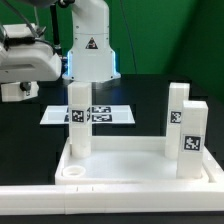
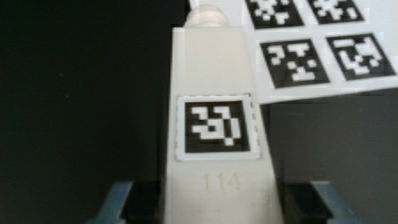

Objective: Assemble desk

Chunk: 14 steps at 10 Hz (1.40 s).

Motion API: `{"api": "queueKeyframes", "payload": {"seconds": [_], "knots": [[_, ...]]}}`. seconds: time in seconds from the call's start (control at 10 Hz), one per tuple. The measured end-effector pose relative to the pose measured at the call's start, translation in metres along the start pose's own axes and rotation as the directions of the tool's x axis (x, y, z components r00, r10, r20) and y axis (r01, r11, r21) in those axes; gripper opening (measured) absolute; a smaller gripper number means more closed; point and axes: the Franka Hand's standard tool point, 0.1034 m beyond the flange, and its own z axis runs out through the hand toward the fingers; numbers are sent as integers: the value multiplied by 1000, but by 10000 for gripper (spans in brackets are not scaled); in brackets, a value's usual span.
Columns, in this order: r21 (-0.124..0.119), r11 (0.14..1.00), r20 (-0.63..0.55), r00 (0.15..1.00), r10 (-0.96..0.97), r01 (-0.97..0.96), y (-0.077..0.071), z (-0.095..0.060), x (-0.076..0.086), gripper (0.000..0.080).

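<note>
The desk top lies upside-down-tray fashion at the near edge of the black table, its rim facing up and a round corner socket open at about eight o'clock in the exterior view. Three white tagged legs stand upright in it: one leg near the ten o'clock corner, a second leg toward two o'clock, and a third leg just in front of that one at about four o'clock. Behind the tray, toward twelve o'clock, the marker board lies flat on the table. In the wrist view the gripper straddles a white square post bearing a black-white tag, with one blue-grey fingertip on each side; the jaws look closed on it at a middling width, though the contact itself is hard to make out. This is a fourth leg, not one of the three standing legs.
</note>
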Motion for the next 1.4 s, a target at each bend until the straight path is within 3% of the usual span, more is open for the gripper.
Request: {"api": "queueKeyframes", "payload": {"seconds": [0.2, 0.3, 0.4, 0.6, 0.7, 0.9, 1.1, 1.4], "knots": [[-15, 1000, -118, 993, -8, 6, 1, -6, 4, 289], [-28, 999, -169, 985, -25, 21, -5, -22, 7, 289], [-42, 999, -230, 972, -43, 34, -12, -45, 13, 289], [-78, 995, -391, 916, -93, 68, -29, -111, 20, 290], [-81, 994, -457, 884, -102, 72, -33, -124, 17, 290], [-91, 995, -543, 834, -93, 52, -26, -117, 19, 290], [-102, 994, -640, 763, -89, 30, -25, -125, 25, 290], [-82, 996, -815, 577, -49, -32, -83, -174, 58, 290]]}}
